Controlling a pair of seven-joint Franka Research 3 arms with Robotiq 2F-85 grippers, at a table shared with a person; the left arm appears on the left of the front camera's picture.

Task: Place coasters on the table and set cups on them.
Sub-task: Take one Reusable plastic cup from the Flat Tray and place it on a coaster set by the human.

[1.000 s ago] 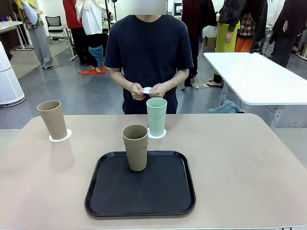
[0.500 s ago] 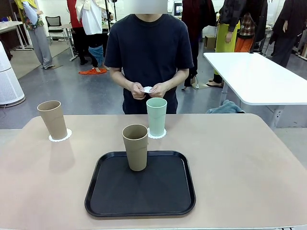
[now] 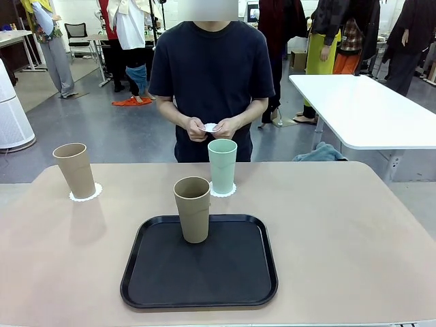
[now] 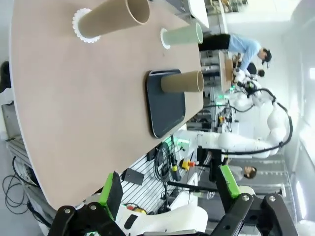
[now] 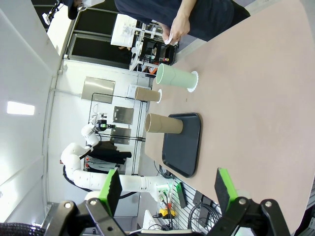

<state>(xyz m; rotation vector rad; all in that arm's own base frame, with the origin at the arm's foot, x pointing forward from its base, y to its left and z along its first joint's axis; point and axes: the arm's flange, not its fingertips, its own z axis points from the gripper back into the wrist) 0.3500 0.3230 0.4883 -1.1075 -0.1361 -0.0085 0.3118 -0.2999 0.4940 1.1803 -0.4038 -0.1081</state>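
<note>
On the beige table, a tan cup stands on a lacy white coaster at the far left. A mint cup stands on another coaster at the middle back. The second tan cup is upright on the black tray. The person at the far side holds a third coaster in both hands at waist height. My left gripper and right gripper hang open and empty, far back from the cups.
A glossy white table stands behind on the right, and other people move in the background. Bare tabletop stretches to the right of the tray and the mint cup.
</note>
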